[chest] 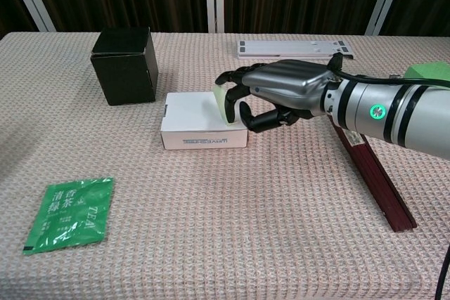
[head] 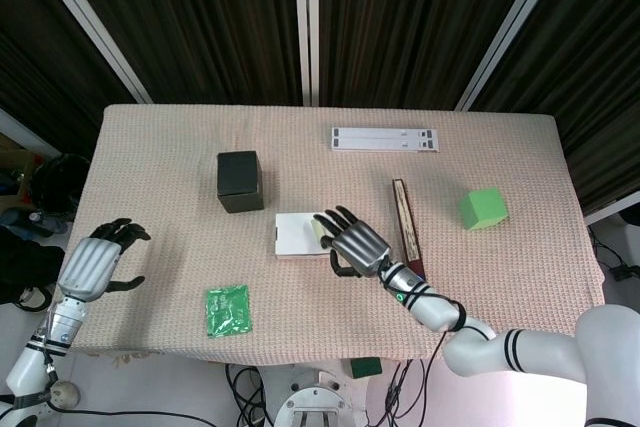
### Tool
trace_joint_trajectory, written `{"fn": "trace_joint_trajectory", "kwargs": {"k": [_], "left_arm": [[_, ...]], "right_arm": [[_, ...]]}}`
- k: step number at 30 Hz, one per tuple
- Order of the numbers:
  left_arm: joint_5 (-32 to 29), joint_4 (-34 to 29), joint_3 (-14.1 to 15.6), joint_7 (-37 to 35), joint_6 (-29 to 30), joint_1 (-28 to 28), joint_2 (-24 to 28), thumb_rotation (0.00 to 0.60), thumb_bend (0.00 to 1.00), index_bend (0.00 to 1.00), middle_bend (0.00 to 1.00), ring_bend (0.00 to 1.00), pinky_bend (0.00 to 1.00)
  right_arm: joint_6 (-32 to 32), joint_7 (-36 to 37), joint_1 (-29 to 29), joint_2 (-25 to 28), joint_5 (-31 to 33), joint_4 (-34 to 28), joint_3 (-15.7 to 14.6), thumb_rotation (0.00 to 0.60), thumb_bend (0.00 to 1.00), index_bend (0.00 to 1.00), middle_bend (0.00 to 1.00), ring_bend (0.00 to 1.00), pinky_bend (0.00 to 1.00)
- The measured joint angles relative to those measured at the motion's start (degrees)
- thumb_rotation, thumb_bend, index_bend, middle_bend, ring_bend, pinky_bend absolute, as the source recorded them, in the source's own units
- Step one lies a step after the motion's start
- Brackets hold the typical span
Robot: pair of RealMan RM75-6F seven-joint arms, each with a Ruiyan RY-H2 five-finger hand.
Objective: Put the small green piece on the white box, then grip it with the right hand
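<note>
Chest view shows the right hand (chest: 271, 98) open at the small green piece (chest: 223, 104).

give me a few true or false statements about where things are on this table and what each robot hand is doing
1. The small green piece lies on the white box. True.
2. The right robot hand is at the white box. True.
3. The left robot hand holds the tea packet. False: it holds nothing, over the table's left edge.
4. The black box sits on the white box. False: it stands apart on the cloth.
</note>
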Motion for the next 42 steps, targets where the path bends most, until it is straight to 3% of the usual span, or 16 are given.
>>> {"fn": "trace_joint_trajectory", "kwargs": {"k": [42], "left_arm": [[0.11,0.42,-0.14,-0.82,-0.25,0.22,0.01,0.600,0.07,0.32,0.27,0.15,0.25]], "right_arm": [[1.75,1.24,-1.54,0.02,-1.97,0.25,0.08,0.207,0.85,0.40,0.00,0.00,0.00]]}}
